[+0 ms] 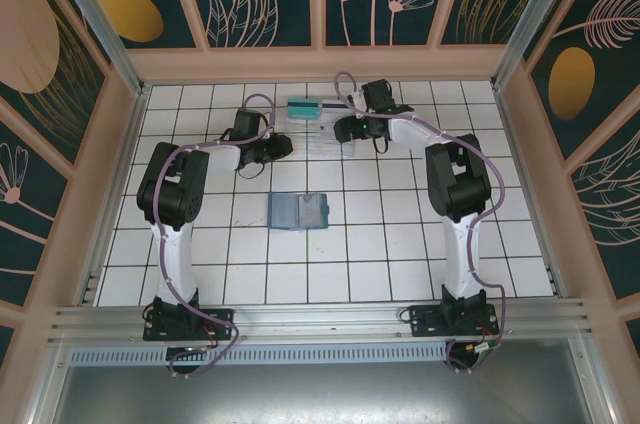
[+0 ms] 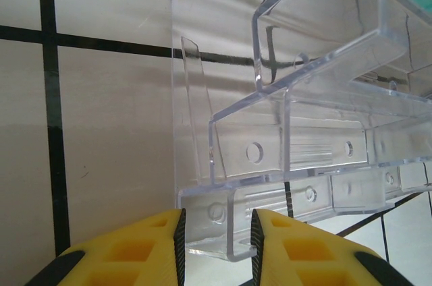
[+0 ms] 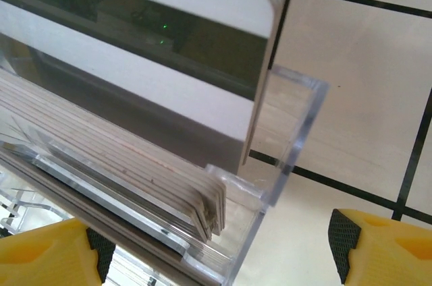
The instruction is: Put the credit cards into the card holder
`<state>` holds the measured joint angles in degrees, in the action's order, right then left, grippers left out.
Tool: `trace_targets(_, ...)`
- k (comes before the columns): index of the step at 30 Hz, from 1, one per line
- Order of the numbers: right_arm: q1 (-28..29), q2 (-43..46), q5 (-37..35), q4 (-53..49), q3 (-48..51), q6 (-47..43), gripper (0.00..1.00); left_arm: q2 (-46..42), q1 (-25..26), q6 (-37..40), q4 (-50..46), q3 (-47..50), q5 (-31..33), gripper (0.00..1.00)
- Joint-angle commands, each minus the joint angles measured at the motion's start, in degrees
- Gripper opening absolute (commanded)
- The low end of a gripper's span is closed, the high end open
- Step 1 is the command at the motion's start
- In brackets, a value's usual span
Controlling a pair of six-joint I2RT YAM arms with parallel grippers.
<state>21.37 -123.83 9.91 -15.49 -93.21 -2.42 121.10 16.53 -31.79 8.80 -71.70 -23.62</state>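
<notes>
The card holder (image 1: 300, 211) lies open on the tiles in the middle, blue-grey inside up, apart from both grippers. Credit cards stand in a clear plastic tray (image 1: 325, 134) at the back: a teal-green one (image 1: 303, 110) and whitish ones with a dark stripe (image 3: 169, 36), with a stack of cards (image 3: 135, 158) in a lower tier. My left gripper (image 2: 216, 245) is at the tray's left end, its pads part open around a low corner lip of the tray (image 2: 236, 232). My right gripper (image 3: 216, 252) is open wide around the tray's right end wall (image 3: 297, 117), its pads clear of the cards.
The white tiled table (image 1: 400, 254) is boxed in by wooden walls on three sides. Both arms reach toward the back middle, one from each side of the tray. The metal rail (image 1: 320, 319) runs along the near edge.
</notes>
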Motion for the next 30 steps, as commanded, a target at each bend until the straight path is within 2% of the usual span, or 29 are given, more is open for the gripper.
trace_targets(1,-0.21,0.90,-1.58,2.70,-0.94,1.27,0.82,0.89,0.89,-0.63,-4.67,1.21,-1.65,0.30)
trace_targets(8,-0.39,3.56,0.01,5.03,1.44,1.62,0.73,1.15,0.96,-0.73,-4.58,1.23,-1.77,0.30)
trace_targets(17,-0.53,5.03,1.50,6.06,1.45,2.41,0.71,1.03,1.10,-0.64,-4.84,1.13,-1.87,0.30)
trace_targets(21,-0.62,5.28,2.12,6.04,1.12,2.57,0.66,1.07,1.20,-0.64,-4.76,1.21,-1.87,0.30)
trace_targets(24,-0.62,4.65,2.71,5.14,0.33,2.33,0.58,1.12,1.16,-0.64,-4.75,1.13,-1.96,0.30)
trace_targets(27,-0.72,4.34,3.10,4.66,0.34,1.98,0.46,1.15,1.18,-0.64,-4.84,0.95,-1.96,0.30)
trace_targets(30,-0.72,4.68,3.10,4.85,0.84,1.98,0.42,1.16,1.16,-0.64,-4.93,0.97,-1.96,0.30)
